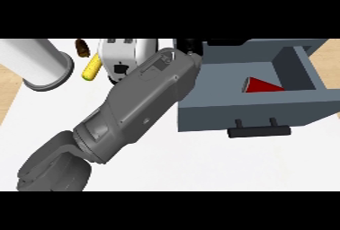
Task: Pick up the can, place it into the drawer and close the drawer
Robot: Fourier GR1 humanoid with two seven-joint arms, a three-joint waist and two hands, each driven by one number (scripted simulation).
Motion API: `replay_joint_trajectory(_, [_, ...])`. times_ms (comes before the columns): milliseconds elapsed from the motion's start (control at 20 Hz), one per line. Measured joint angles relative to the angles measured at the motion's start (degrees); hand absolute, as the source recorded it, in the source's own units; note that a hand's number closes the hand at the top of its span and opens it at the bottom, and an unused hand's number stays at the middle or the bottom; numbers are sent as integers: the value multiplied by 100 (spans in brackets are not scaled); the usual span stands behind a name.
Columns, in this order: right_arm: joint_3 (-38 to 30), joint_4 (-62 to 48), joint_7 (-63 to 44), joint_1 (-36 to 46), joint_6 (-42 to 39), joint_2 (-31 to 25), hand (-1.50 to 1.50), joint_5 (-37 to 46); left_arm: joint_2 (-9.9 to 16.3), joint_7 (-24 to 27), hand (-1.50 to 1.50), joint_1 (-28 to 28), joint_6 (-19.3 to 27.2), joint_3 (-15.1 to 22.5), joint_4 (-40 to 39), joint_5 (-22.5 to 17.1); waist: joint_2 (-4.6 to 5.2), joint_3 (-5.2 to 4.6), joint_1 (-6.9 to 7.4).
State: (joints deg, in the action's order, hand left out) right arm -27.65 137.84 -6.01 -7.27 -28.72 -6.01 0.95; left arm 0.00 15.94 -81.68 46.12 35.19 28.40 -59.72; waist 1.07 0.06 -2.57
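You are looking down on a white counter (pixel 166 161) that fills most of the view. Across it lies the left forearm (pixel 136 110), a broad grey limb that runs from the near left corner up to the far middle and hides much of what lies under it.

To its right stands the grey drawer (pixel 256 110), pulled open toward you, its box empty of all but one thing. At the far left you see a big white cylinder (pixel 36 60) with a grey rim, standing upright on the counter. Between that and the forearm sits a white appliance (pixel 123 56) with dark slots on top, partly covered by the wrist.

The drawer's black handle (pixel 259 131) juts out from the near face on two short posts. Inside the drawer, near its front wall, right of the middle, shows a red wedge — probably the can (pixel 262 85), though the front wall cuts off most of it.

A yellow object (pixel 91 68) lies just left of the appliance, and a small brown object (pixel 82 47) is beyond it.

Of the left hand (pixel 190 45) you get only a few black parts past the wrist, at the drawer's far left corner — you cannot tell whether its fingers are apart or together.
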Motion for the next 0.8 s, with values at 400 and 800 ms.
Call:
replay_joint_trajectory(400, [1258,-630,312,805,479,6,-150,2338,1,-61,-150,21,-68,-98,20,-61,-31,-4,215])
replay_joint_trajectory(800, [2235,-2197,730,1763,1334,-46,-150,4139,129,-308,-150,135,-51,-164,185,157,-79,-6,354])
